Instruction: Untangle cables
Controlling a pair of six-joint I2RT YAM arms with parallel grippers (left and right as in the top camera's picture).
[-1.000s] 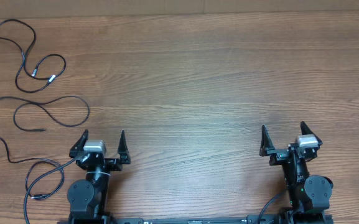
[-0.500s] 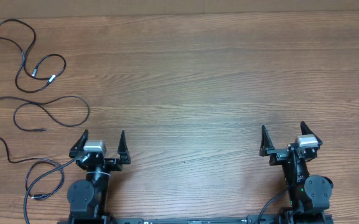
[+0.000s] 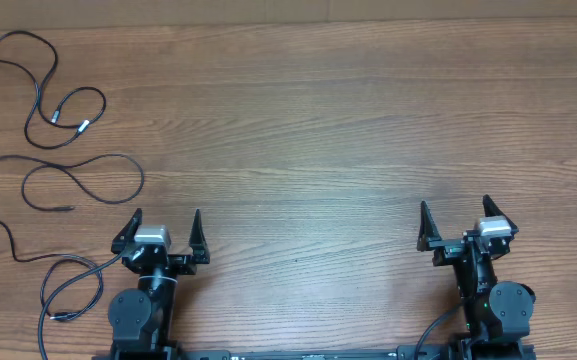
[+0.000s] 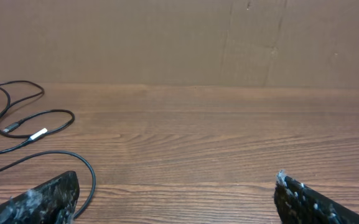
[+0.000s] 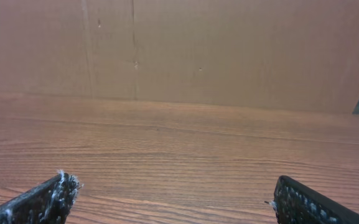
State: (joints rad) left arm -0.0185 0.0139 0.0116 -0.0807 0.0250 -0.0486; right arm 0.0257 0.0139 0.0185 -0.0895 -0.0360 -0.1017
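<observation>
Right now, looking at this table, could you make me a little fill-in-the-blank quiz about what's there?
1. The black cables all lie on the robot's ____ side of the table.
2. The left end effector and the right end effector both have their jaws ____.
3. The number of cables that either end effector holds is ____.
Missing words: left; open; zero.

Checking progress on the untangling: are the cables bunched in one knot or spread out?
Spread out. The cables lie in loose open loops on the left of the table, bare wood showing inside them.
</observation>
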